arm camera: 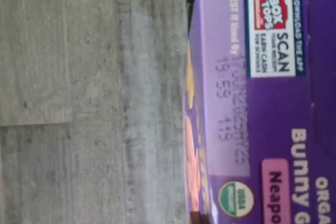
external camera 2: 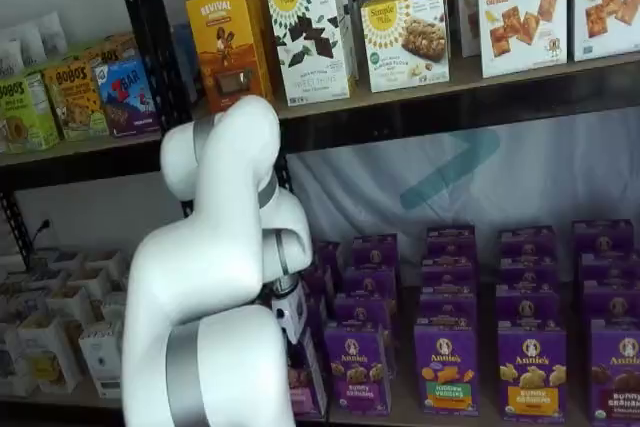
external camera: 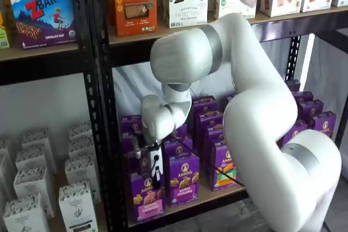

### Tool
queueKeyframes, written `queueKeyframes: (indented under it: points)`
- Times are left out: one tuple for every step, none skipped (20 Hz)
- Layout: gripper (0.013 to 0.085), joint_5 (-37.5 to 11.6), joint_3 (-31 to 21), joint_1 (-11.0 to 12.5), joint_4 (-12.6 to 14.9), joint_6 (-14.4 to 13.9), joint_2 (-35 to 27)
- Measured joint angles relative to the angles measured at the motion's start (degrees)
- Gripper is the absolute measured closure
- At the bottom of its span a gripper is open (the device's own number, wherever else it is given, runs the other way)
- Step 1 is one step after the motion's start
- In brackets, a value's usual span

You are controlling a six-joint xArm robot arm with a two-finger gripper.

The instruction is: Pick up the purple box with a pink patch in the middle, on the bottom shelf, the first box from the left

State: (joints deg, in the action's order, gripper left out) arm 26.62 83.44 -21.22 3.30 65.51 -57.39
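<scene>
Close under the wrist camera lies the purple box, its printed top and pink patch visible. It stands upright, long axis vertical, face outward, at the front of the bottom shelf. Down at its level is the gripper; I cannot tell whether its fingers are parted. Likely risks: a finger catching the neighbouring box beside it, or tipping the target forward off the board

White arm bent low, wrist pointing down; jaws' state unclear.
</scene>
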Motion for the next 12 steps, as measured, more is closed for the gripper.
queueKeyframes:
  points:
    - [0.069,-0.4,-1.1,-0.1,0.3,-0.4,0.7]
    - [0.069,-0.8,-2.2,-0.3,0.6,-0.9,1.4]
    - [0.069,-1.3,-3.5,-0.4,0.9,-1.2,2.2]
    - [0.069,-1.7,-4.8,-0.6,0.9,-1.5,3.0]
    - [0.069,-2.3,-6.3,-0.7,0.9,-1.5,4.0]
    - [0.069,-3.0,-8.1,-0.9,0.7,-1.6,5.2]
    - [0.069,-3.6,-9.6,-1.0,0.7,-1.7,6.2]
    - [0.069,-4.2,-11.0,-1.1,0.8,-1.8,7.2]
    - [0.069,-4.8,-12.5,-1.1,0.7,-1.8,8.2]
    - [0.069,-5.4,-14.0,-1.2,0.7,-1.9,9.3]
    - [0.069,-5.9,-15.5,-1.2,0.6,-1.8,10.3]
    - [0.069,-6.5,-17.0,-1.3,0.4,-1.7,11.5]
